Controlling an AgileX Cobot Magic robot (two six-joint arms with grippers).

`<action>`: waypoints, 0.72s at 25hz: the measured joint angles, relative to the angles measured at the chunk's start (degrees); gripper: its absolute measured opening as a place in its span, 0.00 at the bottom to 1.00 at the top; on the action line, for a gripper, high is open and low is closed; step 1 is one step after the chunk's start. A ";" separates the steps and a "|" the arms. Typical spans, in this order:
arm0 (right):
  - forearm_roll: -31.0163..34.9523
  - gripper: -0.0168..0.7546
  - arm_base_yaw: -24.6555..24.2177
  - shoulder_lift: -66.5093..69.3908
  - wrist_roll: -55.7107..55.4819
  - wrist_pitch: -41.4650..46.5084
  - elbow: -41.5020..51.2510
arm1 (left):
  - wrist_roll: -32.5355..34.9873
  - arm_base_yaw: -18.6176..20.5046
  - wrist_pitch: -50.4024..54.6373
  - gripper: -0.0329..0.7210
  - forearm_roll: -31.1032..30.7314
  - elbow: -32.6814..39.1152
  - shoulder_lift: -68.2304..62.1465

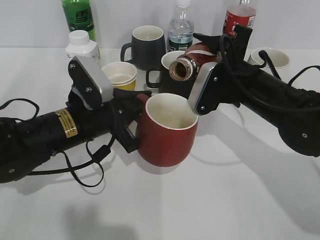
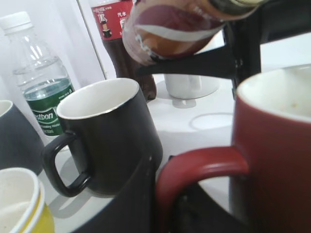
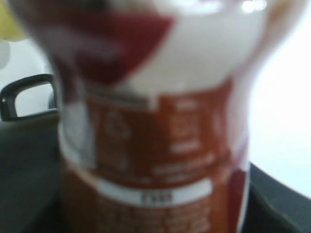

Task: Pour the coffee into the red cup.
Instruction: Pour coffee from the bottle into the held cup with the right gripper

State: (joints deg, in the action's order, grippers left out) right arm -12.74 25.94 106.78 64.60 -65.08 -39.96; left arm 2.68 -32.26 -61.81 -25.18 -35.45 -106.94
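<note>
Two grippers busy: left gripper (image 1: 131, 122) clamped on the handle of the red cup (image 1: 167, 131), right gripper (image 1: 210, 75) squeezing the coffee bottle (image 1: 192, 59), tipped with open mouth just above and behind the cup's rim. Looks empty inside so far. Could easily splash past the back rim onto the table (image 1: 225, 200) if tilted further without shifting forward. Black mug (image 1: 172, 72) right behind too.
</note>
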 joint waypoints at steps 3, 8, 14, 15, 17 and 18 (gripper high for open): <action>0.00 0.67 0.00 0.00 1.45 -0.30 0.00 | 0.00 0.00 0.10 0.10 0.00 0.00 0.00; -0.06 0.67 0.00 0.00 2.37 -1.57 0.00 | 0.00 0.00 0.11 0.10 0.09 0.00 0.00; -0.69 0.67 0.00 0.00 2.62 -2.02 0.00 | 0.39 0.00 0.05 0.10 0.65 0.00 0.00; -0.69 0.67 0.00 0.00 2.66 -2.02 0.00 | 0.40 0.00 0.05 0.10 0.71 0.00 0.00; -0.70 0.67 0.00 0.00 2.66 -2.04 0.00 | 0.47 0.00 0.05 0.10 1.08 0.00 0.00; -0.70 0.67 0.00 0.00 2.66 -2.04 0.00 | 0.47 0.00 0.10 0.10 1.34 0.00 0.00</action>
State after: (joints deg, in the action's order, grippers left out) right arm -13.44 25.94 106.78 67.26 -67.12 -39.96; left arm 3.14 -32.26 -61.71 -23.85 -35.45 -106.94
